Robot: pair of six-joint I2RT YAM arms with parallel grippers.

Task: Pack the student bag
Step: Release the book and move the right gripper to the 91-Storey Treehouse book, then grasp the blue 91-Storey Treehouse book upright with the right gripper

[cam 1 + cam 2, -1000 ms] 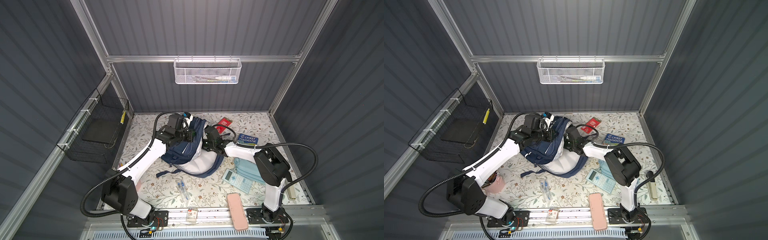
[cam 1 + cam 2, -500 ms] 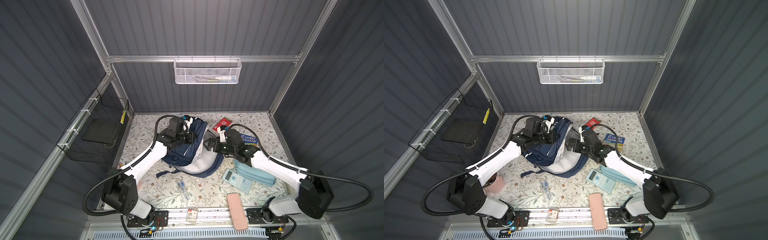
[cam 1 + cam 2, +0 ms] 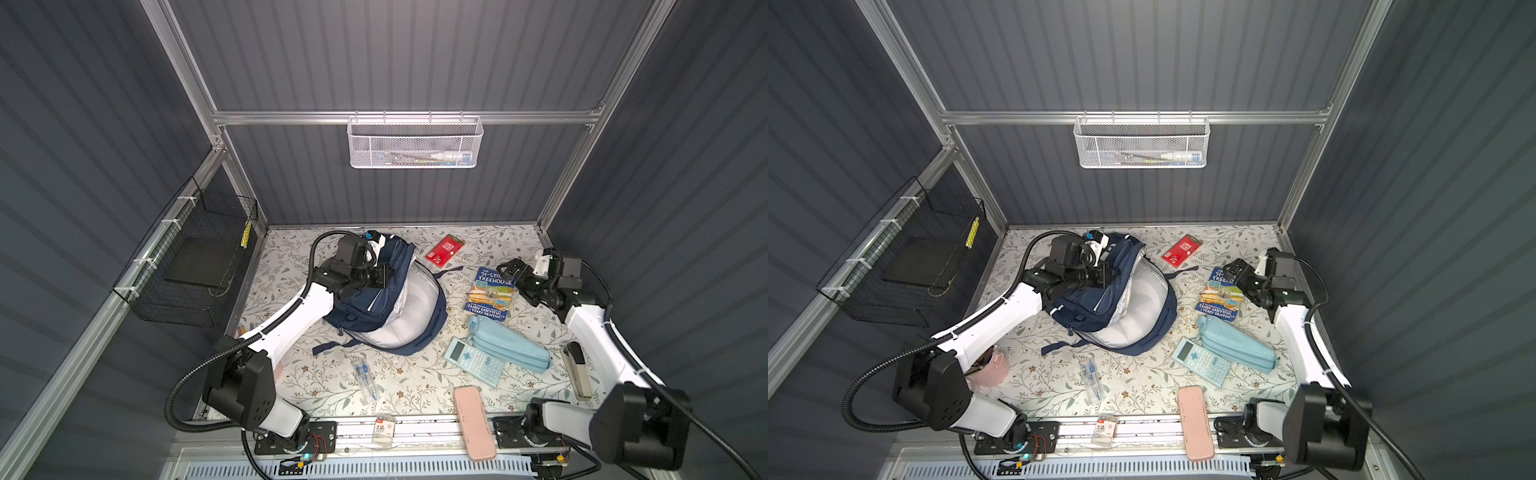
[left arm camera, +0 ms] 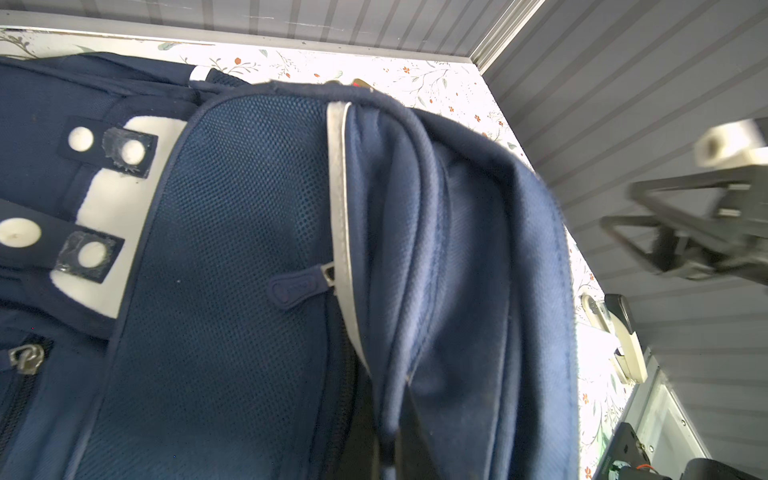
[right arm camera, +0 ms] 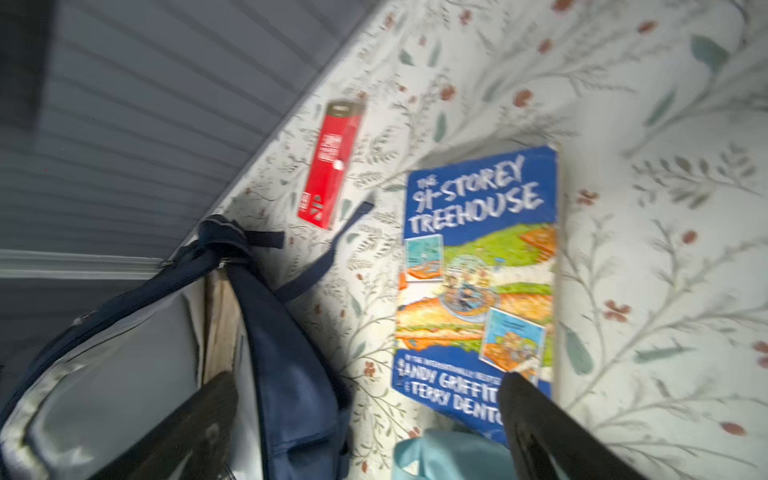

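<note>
The student bag (image 3: 365, 307) (image 3: 1100, 309), a navy backpack, lies left of the table's middle with its main pocket gaping and pale grey lining (image 3: 417, 305) showing. My left gripper (image 3: 384, 276) (image 3: 1106, 274) is shut on a fold of the bag's navy flap, holding it raised. In the left wrist view that fold runs down into my left gripper (image 4: 386, 451), across the bag's (image 4: 249, 249) mesh front. My right gripper (image 3: 509, 270) (image 3: 1235, 270) (image 5: 368, 380) hangs open and holds nothing, over the far right corner of a blue book (image 3: 490, 297) (image 5: 478, 282).
A red pack (image 3: 444, 249) lies behind the book. A light-blue pouch (image 3: 509, 349), calculator (image 3: 473, 368), stapler (image 3: 577, 370), pink case (image 3: 473, 422) and pen pack (image 3: 365, 380) lie toward the front. A pink cup (image 3: 992, 370) stands front left. Wire baskets (image 3: 413, 143) (image 3: 195, 266) hang on the walls.
My right arm has swung away from the bag's opening to the right and now hangs over the book, still open. My left gripper keeps hold of the bag's flap.
</note>
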